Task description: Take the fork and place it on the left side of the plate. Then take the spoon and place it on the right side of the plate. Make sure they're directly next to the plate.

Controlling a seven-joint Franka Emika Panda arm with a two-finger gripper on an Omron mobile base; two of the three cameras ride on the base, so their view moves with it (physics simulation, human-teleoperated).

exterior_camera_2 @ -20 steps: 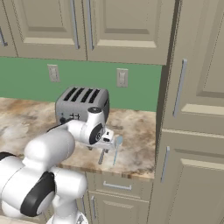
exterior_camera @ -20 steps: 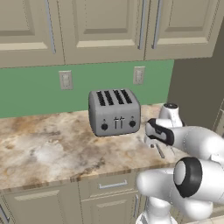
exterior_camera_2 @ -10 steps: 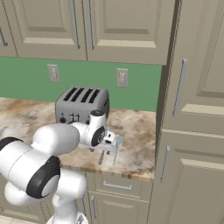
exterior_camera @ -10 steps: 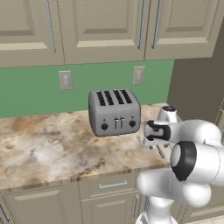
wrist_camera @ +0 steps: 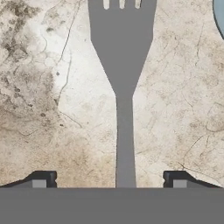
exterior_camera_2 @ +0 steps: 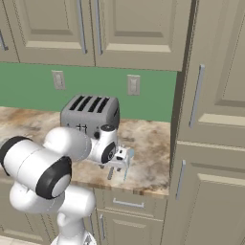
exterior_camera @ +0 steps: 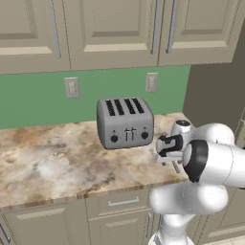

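A slim grey fork (wrist_camera: 124,87) lies flat on the marbled counter, tines toward the top of the hand view. Its handle runs down between my two fingertips (wrist_camera: 43,179). My gripper (wrist_camera: 111,179) is open and straddles the handle's end, hanging just above it, with nothing held. In the right base view the gripper (exterior_camera_2: 122,159) points down near the counter's front edge, right of the toaster, over the fork (exterior_camera_2: 110,173). A pale bluish curved edge at the hand view's top right looks like the spoon (wrist_camera: 220,13); a slim piece (exterior_camera_2: 127,170) lies beside the fork. The plate is out of view.
A grey four-slot toaster (exterior_camera: 125,122) stands on the counter (exterior_camera: 57,162) just left of my hand. A tall cabinet (exterior_camera_2: 210,143) closes off the counter's right end. A green wall with outlets (exterior_camera: 151,82) runs behind, and upper cabinets hang overhead.
The hand has sunk slightly toward the counter over the fork, and the arm's elbow has swung up in front of the cameras. The fork has not moved.
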